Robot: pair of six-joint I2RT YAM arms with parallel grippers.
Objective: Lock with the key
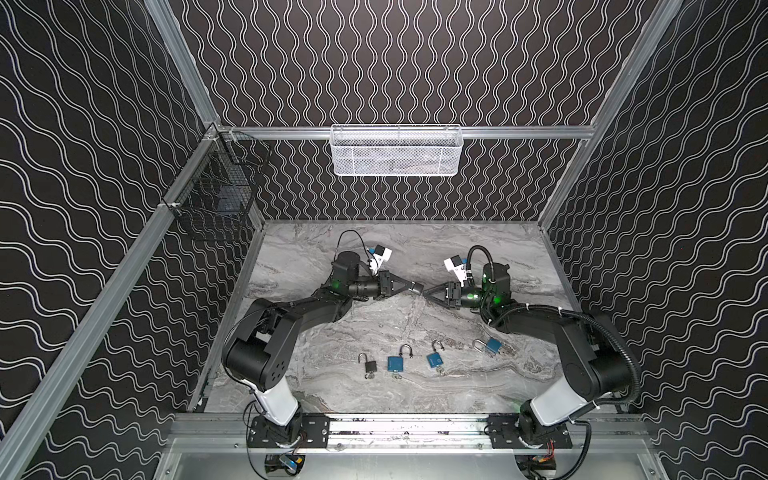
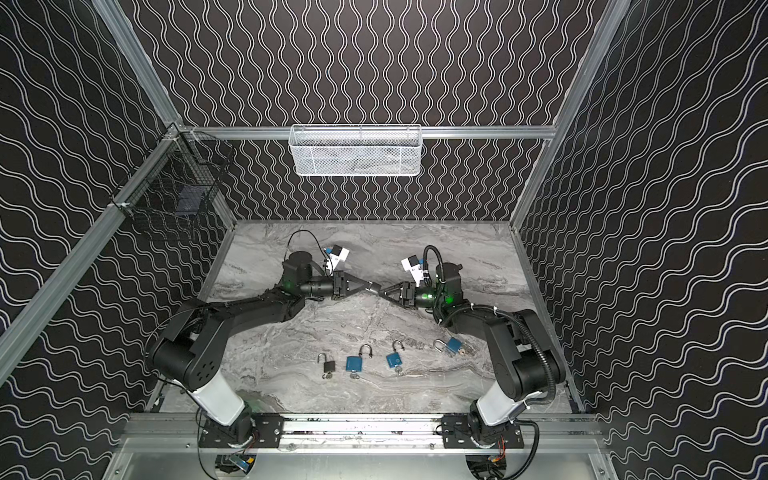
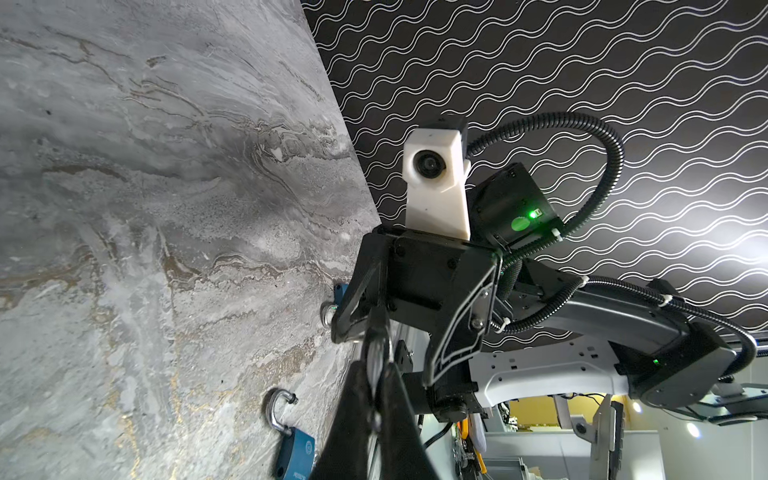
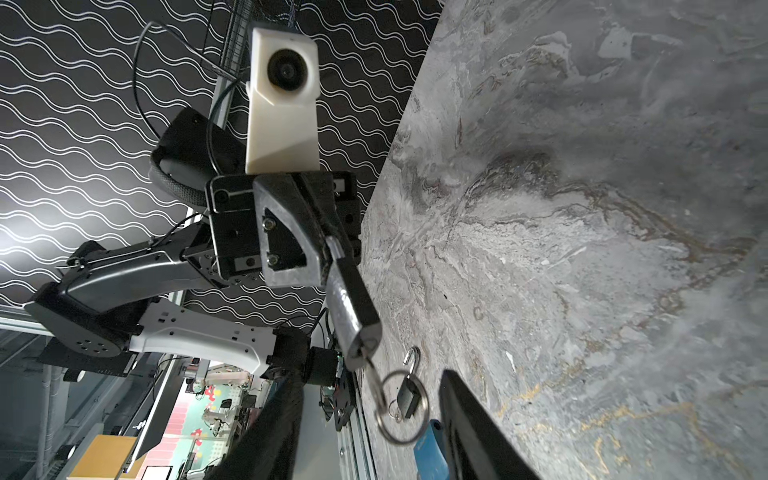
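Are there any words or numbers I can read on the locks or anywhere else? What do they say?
None of it can be read.
Blue padlock: a round logo and a row of tiny letters, too blurred to read.
Dark padlock with the key in it: no words show.
Walls: only wavy lines, no writing.

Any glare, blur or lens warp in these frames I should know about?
Left wrist view: hot glare on the patterned wall, table edge bowed by the lens, left claw soft up close. Right wrist view: same wall glare, padlock fairly sharp. Both top views: even light, no hot spots.
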